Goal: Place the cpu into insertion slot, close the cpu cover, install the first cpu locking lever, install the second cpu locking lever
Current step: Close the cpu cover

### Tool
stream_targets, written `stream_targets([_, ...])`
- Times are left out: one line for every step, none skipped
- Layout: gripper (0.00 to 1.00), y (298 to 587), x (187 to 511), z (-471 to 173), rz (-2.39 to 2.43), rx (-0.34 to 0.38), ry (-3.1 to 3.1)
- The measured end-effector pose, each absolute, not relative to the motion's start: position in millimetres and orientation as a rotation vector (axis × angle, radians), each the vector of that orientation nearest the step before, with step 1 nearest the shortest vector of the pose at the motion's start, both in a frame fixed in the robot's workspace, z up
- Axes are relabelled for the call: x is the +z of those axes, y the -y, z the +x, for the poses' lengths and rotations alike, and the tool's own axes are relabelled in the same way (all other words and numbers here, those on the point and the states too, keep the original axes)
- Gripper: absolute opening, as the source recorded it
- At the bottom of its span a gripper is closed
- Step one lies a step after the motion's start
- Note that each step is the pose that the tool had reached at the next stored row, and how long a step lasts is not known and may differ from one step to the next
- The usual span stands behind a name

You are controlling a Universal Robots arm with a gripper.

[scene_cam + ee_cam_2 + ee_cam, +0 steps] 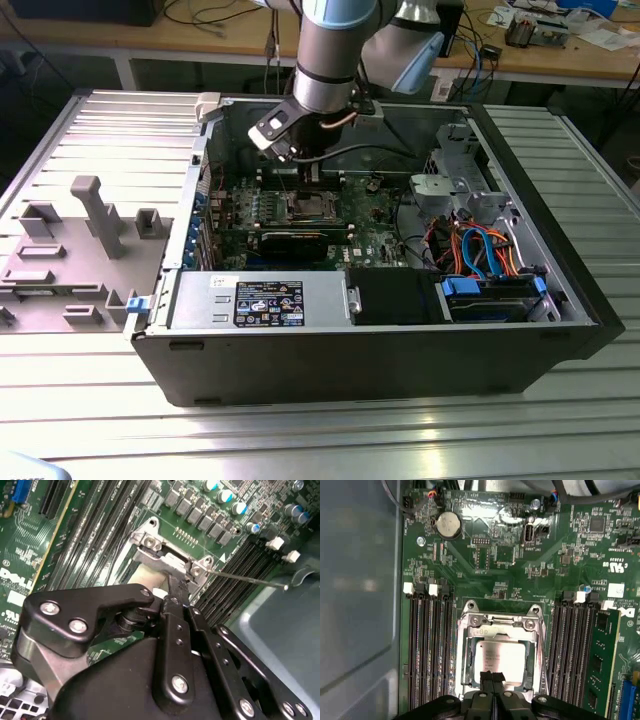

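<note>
The cpu [500, 661] lies flat in the insertion slot [305, 208] on the green motherboard, its pale metal top showing. The silvery cpu cover [500, 626] frames it and appears to lie down over it. My gripper [492, 676] is shut, with its two black fingers pressed together and nothing seen between them. Its tips sit at the edge of the cpu, on or just above it. In the second wrist view the gripper [172, 594] stands over the socket, and a thin wire locking lever [245, 578] sticks out from the socket's corner. In the exterior view the gripper [312, 172] hangs over the socket inside the open computer case.
Black memory slots [427, 650] flank the socket, with a green card [602, 665] on the near side. A coin battery [448, 524] sits further along the board. The case wall [360, 580] is close. A drive cage with cables [480, 250] and a power supply [260, 300] share the case.
</note>
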State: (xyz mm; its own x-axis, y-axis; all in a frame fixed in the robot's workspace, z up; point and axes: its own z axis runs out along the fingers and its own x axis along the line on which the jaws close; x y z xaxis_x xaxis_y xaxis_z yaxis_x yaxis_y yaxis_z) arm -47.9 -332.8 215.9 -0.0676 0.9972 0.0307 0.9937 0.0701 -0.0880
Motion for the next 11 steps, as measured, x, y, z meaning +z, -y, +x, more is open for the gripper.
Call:
stream_targets([0.11, 332.8, 215.5, -48.3, -2.087, 0.067, 2.236])
stream_targets([0.11, 332.8, 215.1, -48.4, -2.087, 0.066, 2.236])
stream_targets([0.11, 332.8, 214.7, -48.4, -2.086, 0.067, 2.236])
stream_targets([0.11, 332.8, 214.4, -48.5, -2.087, 0.067, 2.236])
stream_targets([0.11, 332.8, 214.1, -48.6, -2.087, 0.067, 2.236])
stream_targets([0.11, 332.8, 213.7, -48.9, -2.087, 0.066, 2.236])
stream_targets([0.11, 332.7, 213.3, -49.2, -2.087, 0.066, 2.236])
stream_targets([0.11, 332.8, 212.8, -49.7, -2.087, 0.066, 2.236])
stream_targets([0.11, 332.8, 212.3, -50.2, -2.087, 0.066, 2.236])
stream_targets([0.11, 332.8, 211.7, -50.7, -2.087, 0.066, 2.236])
stream_targets([0.11, 332.8, 210.2, -51.9, -2.087, 0.066, 2.236])
